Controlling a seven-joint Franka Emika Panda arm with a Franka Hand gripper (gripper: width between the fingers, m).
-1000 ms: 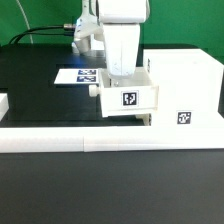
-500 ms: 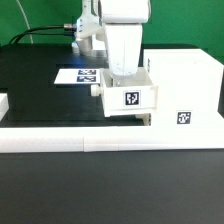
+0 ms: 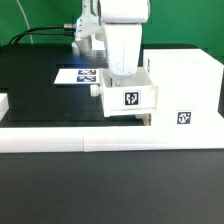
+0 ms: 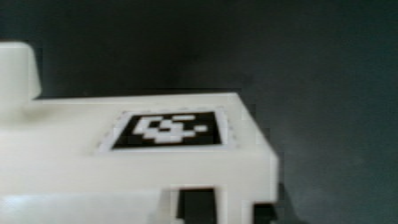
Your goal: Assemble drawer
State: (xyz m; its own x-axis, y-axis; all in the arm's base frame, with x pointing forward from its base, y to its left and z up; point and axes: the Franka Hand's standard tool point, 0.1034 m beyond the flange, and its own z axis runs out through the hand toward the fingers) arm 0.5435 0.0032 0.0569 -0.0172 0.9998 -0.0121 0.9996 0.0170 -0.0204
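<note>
From the exterior view I see one tall white shell (image 3: 182, 88) on the black table (image 3: 40, 95), with one small tray (image 3: 129, 96) sticking out of its side toward the exterior view's left. The end effector (image 3: 119, 72) comes down into the tray, and its fingers are squeezed together; I cannot tell if they pinch the tray wall. One marker board (image 3: 78, 75) lies behind. My wrist view only shows one tag (image 4: 171, 131) on a white part, very close.

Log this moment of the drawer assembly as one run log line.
step: tray insertion | gripper: shut, down on tray | tray: partly in shell, knob out | marker board: behind | motion: none
</note>
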